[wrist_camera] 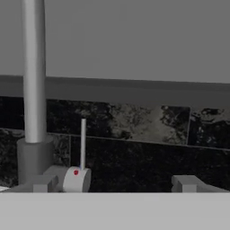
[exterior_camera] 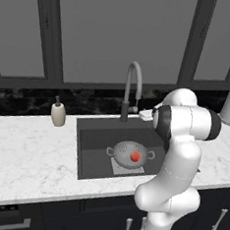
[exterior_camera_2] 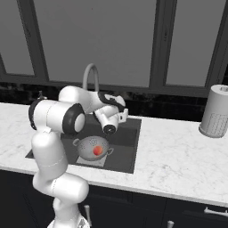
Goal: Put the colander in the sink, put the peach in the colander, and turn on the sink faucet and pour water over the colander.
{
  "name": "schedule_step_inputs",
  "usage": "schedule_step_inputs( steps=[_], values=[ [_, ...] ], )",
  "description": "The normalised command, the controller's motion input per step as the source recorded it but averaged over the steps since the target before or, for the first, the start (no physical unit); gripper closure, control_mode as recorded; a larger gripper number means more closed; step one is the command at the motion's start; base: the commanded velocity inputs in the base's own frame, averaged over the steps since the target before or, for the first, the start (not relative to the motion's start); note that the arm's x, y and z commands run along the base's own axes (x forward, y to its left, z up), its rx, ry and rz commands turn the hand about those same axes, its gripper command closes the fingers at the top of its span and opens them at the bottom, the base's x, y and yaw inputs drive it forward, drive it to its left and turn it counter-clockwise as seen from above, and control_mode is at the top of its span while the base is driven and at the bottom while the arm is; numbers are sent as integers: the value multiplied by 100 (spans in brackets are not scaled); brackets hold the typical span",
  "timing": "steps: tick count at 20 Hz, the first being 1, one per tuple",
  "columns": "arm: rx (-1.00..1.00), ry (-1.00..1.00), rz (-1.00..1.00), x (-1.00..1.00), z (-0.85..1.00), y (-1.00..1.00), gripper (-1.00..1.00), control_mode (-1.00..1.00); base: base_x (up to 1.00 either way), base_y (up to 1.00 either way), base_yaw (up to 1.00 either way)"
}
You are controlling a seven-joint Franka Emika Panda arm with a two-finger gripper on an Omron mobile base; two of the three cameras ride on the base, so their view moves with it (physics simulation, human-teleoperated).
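From the left base view, the colander (exterior_camera: 130, 154) sits inside the sink (exterior_camera: 93, 135) on the lighter square at its bottom, and the peach (exterior_camera: 134, 157) already rests in its bowl, so I judge both placing steps done and only the water left. The sink faucet (exterior_camera: 131, 91) rises behind the basin with its spout arching toward the colander; no blue stream runs from it. A beige soap dispenser (exterior_camera: 58, 114) stands on the counter to the left, well apart. My own arm hides most of my hand here. In the right base view, my gripper (exterior_camera_2: 123, 115) is stretched out over the back of the sink, near the faucet's base, above and beyond the colander and peach; a white paper towel roll (exterior_camera_2: 215, 112) stands far to the right on the counter. In the hand view, my fingers (wrist_camera: 185, 183) stand wide apart and hold nothing, with the thin upright lever (wrist_camera: 83, 143) and its round hub just inside my left tip. I read that as lining up to push the lever and start the water.
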Motion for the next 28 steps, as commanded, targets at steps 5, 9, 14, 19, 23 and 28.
schedule_step_inputs(
  steps=[5,9,14,19,23,28],
  values=[
    [2,0,-2,16,-13,1,-100,-100,0,0,0],
    [2,0,0,17,-8,0,-100,-100,0,0,0],
    [6,0,0,11,-14,0,-100,-100,0,0,0],
    [1,0,0,17,-5,0,-100,-100,0,0,0],
    [0,0,0,23,0,0,-100,-100,0,0,0],
    [0,0,0,29,0,0,-100,-100,0,0,0]
  ],
)
